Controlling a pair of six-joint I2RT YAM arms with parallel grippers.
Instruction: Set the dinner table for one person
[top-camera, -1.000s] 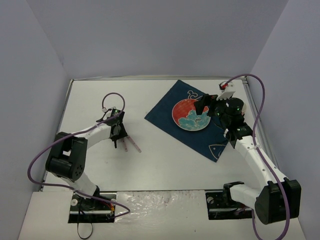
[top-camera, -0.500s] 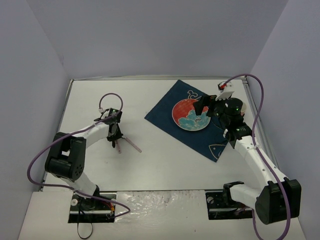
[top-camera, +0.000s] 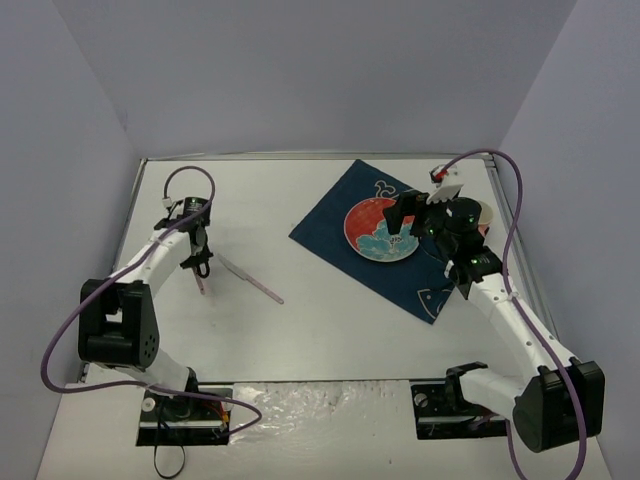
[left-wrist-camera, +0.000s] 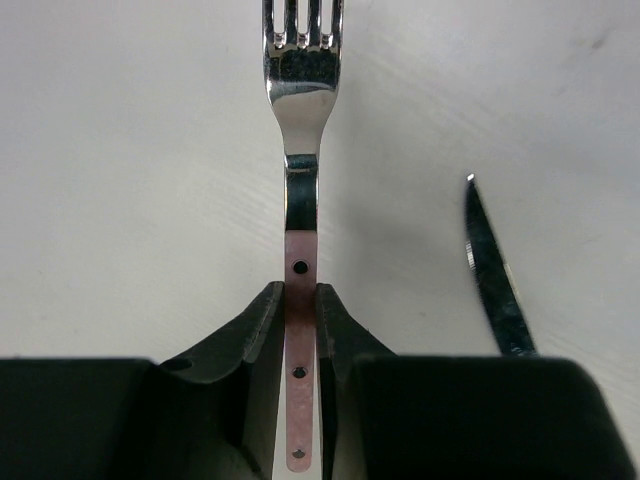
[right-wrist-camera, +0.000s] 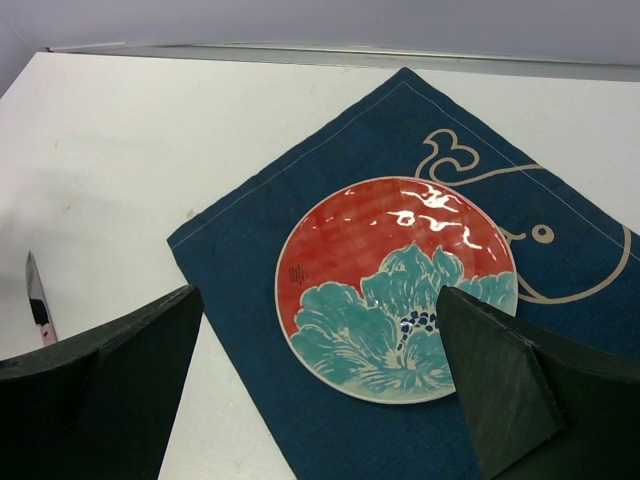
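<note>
Top external view: the counter (top-camera: 330, 330) is the white slab that fills the floor between the lavender walls (top-camera: 300, 70), and both my arms are bolted at its near edge. My left claw (top-camera: 197, 266) is out over the left part of it, pointing down. In the left wrist view the left claw (left-wrist-camera: 300, 305) is closed tight on the pink handle of a fork (left-wrist-camera: 300, 150). The handle runs straight up between the two fingers, and the tines reach out of the top of that view. I can't tell whether the fork touches the counter (left-wrist-camera: 120, 150). A knife (left-wrist-camera: 492, 275) lies flat on the white surface just to the right of the fork, apart from it. From above, the knife (top-camera: 250, 279) sits between my left claw and the mat.

My right claw (top-camera: 405, 215) hangs over the far right part of the counter. In its wrist view the right claw (right-wrist-camera: 315, 375) is spread wide and holds nothing. Between the fingers I see a red and teal flowered plate (right-wrist-camera: 395, 285). The plate rests on a dark blue mat (right-wrist-camera: 250, 240) with a white fish drawing. The mat lies askew, one corner pointing at the far wall.
</note>
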